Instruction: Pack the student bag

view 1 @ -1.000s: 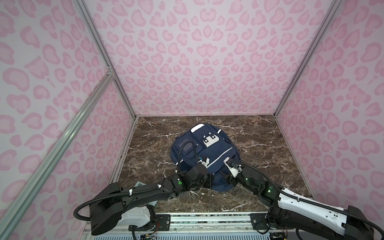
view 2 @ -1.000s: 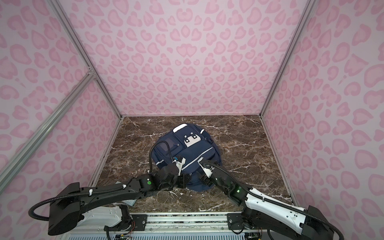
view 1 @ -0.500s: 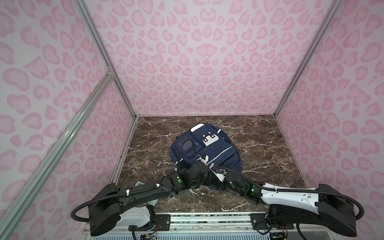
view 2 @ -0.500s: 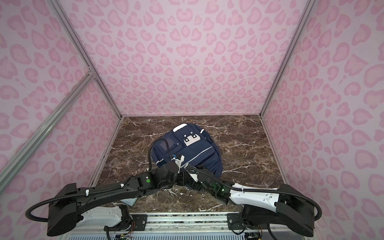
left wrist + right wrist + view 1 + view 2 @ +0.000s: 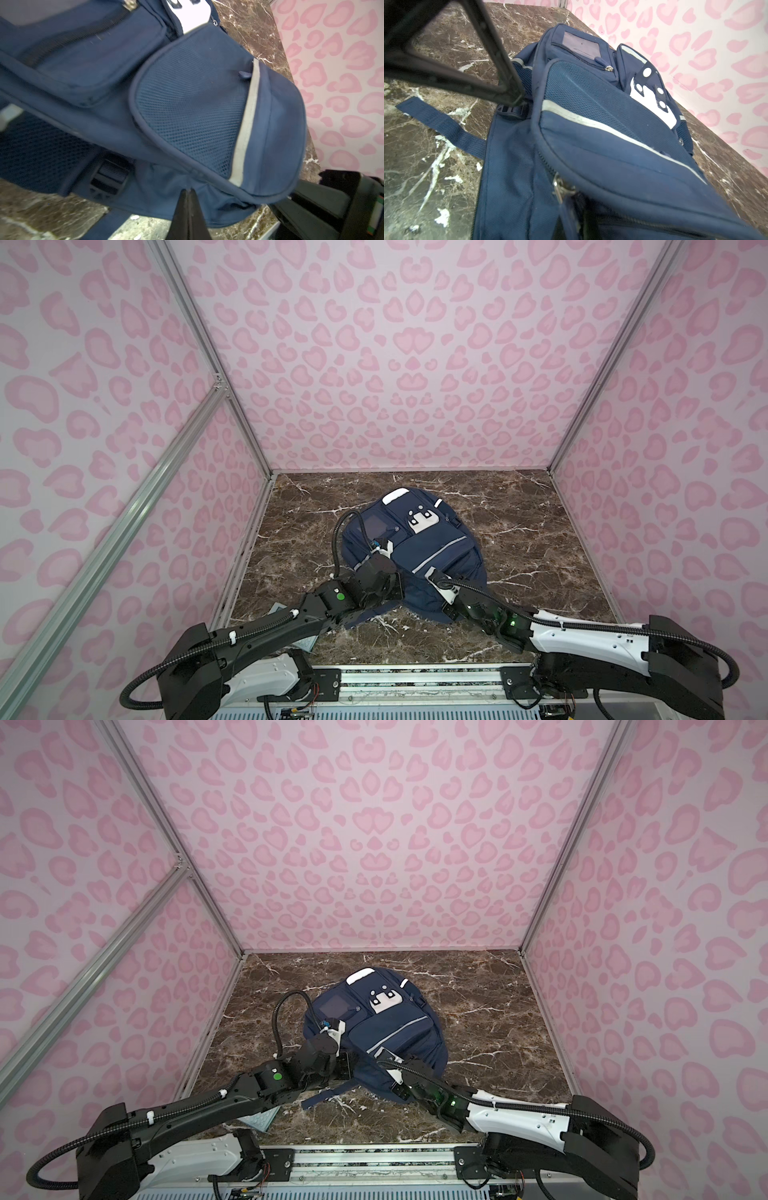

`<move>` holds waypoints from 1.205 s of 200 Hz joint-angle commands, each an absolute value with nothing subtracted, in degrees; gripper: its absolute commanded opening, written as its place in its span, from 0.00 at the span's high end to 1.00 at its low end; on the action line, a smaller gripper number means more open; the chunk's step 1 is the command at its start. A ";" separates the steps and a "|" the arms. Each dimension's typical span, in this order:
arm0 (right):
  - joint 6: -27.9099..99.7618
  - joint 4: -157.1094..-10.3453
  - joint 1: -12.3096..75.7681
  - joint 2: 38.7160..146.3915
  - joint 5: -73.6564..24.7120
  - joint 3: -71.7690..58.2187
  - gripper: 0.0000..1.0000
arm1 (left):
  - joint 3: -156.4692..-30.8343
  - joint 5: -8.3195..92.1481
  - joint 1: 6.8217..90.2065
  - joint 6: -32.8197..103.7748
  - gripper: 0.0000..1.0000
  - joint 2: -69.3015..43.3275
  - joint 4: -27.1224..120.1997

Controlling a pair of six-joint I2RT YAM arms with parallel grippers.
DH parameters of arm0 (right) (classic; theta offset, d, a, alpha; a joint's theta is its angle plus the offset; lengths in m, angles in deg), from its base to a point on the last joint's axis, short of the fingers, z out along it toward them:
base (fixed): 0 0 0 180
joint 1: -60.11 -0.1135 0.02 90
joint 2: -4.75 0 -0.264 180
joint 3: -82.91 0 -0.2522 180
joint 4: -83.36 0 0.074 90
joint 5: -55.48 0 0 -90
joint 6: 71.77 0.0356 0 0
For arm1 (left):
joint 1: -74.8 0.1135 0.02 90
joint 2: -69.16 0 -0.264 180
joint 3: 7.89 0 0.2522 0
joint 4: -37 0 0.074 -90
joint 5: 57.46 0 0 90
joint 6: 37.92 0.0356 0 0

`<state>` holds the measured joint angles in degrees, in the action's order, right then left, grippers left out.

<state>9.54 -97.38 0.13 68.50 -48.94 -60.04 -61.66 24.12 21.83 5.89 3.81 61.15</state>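
The student bag (image 5: pixel 432 547) (image 5: pixel 395 1027), navy with white stripes, lies flat on the marble table in both top views. My left gripper (image 5: pixel 188 191) is shut, holding nothing, at the bag's near left edge (image 5: pixel 397 593) (image 5: pixel 349 1069). In the right wrist view its black fingers (image 5: pixel 508 91) meet the bag beside a buckle. My right gripper (image 5: pixel 571 209) is shut on the blue pull tab hanging from the metal zip slider (image 5: pixel 558 187) at the bag's near edge. In a top view the right gripper (image 5: pixel 432 574) sits on that edge, its fingertips hidden.
A loose navy strap (image 5: pixel 440 124) trails over the marble table (image 5: pixel 540 531) on the near left. A light-blue checked item (image 5: pixel 307 643) (image 5: pixel 262 1121) lies under the left arm by the front rail. Pink patterned walls close in three sides.
My right gripper moved left along the bag's near edge and went from open to shut on the zip pull. The left gripper stayed shut and moved left.
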 commanded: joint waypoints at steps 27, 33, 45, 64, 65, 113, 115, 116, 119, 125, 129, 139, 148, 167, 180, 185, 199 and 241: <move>9.76 -98.39 0.17 68.25 -44.79 -60.61 0.78 | -61.14 27.41 22.95 9.44 0.97 3.98 56.06; 10.03 -97.92 0.17 68.30 -43.36 -60.32 0.67 | -60.36 28.31 22.24 9.24 0.97 4.10 53.98; 10.70 -96.27 0.16 67.92 -40.50 -59.50 0.57 | -59.16 28.37 20.74 8.86 0.97 3.84 51.89; 12.01 -92.14 0.16 64.92 -37.79 -57.98 0.55 | -58.20 27.08 20.40 7.84 0.97 2.27 51.54; 12.00 -91.99 0.17 64.67 -37.65 -57.91 0.55 | -58.12 26.95 20.44 7.77 0.97 2.18 51.63; 8.48 -84.61 0.09 50.65 -39.76 -58.36 0.45 | -57.26 21.47 20.43 6.16 0.97 2.70 53.69; 8.47 -84.78 0.15 50.35 -39.92 -58.50 0.45 | -57.34 21.32 20.41 6.13 0.97 2.71 53.80; 8.47 -84.93 0.16 50.14 -39.99 -58.52 0.45 | -57.34 21.26 20.40 6.12 0.97 2.71 53.86; 8.15 -85.33 0.17 49.59 -40.04 -58.74 0.44 | -57.41 21.09 20.44 6.16 0.97 2.72 54.06; 6.70 -86.19 0.15 48.89 -40.52 -59.30 0.43 | -57.56 20.74 20.46 6.36 0.97 2.79 54.25; 5.94 -86.73 0.04 48.51 -41.69 -59.53 0.43 | -57.54 20.62 20.40 6.30 0.97 2.79 54.44; 3.96 -86.28 0.17 48.50 -45.32 -59.32 0.42 | -57.52 20.42 20.41 6.40 0.97 2.88 54.58; 0.37 -84.33 0.20 49.37 -47.62 -58.57 0.42 | -57.34 20.46 20.42 6.38 0.97 2.89 54.41; -2.23 -83.52 0.58 52.95 -50.40 -57.59 0.37 | -56.93 20.20 20.46 6.12 0.97 2.75 54.27; -3.79 -82.55 0.61 55.89 -51.09 -56.35 0.37 | -56.85 20.08 20.49 6.09 0.97 2.71 54.19; -3.95 -81.67 0.53 56.79 -52.15 -55.63 0.37 | -56.73 20.09 20.47 6.11 0.97 2.79 54.17; -2.96 -78.90 0.69 58.26 -54.52 -54.02 0.38 | -56.36 20.06 20.42 5.92 0.97 3.18 53.86; -6.42 -83.84 0.82 61.39 -52.73 -56.95 0.38 | -55.88 21.63 20.42 5.68 0.97 3.68 52.86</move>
<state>-4.08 -82.43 0.87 59.87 -52.50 -56.59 -56.22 21.17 20.37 6.09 3.31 54.99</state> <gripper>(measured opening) 0.621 0.049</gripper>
